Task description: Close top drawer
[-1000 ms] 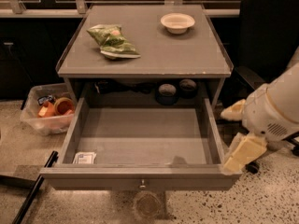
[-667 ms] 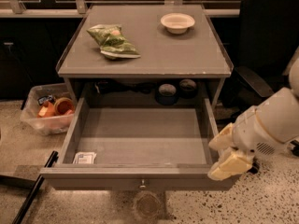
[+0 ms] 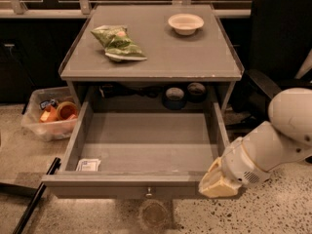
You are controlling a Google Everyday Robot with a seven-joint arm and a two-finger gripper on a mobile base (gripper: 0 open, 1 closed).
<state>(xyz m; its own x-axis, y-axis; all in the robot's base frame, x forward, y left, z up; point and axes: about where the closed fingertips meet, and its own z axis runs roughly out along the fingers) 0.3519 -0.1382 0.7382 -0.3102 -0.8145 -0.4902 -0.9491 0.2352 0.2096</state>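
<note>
Top drawer (image 3: 146, 143): pulled fully open.
Gripper (image 3: 217, 182): lower right, at drawer's front corner, jaws together, placed for pushing.

No text, brand or number can be read. The small white packet (image 3: 88, 165) in the top drawer (image 3: 146, 140) and the green bag (image 3: 118, 43) on the cabinet (image 3: 195, 55) carry print too faint to make out. The gripper (image 3: 218, 182) sits at the drawer's front right corner.
</note>
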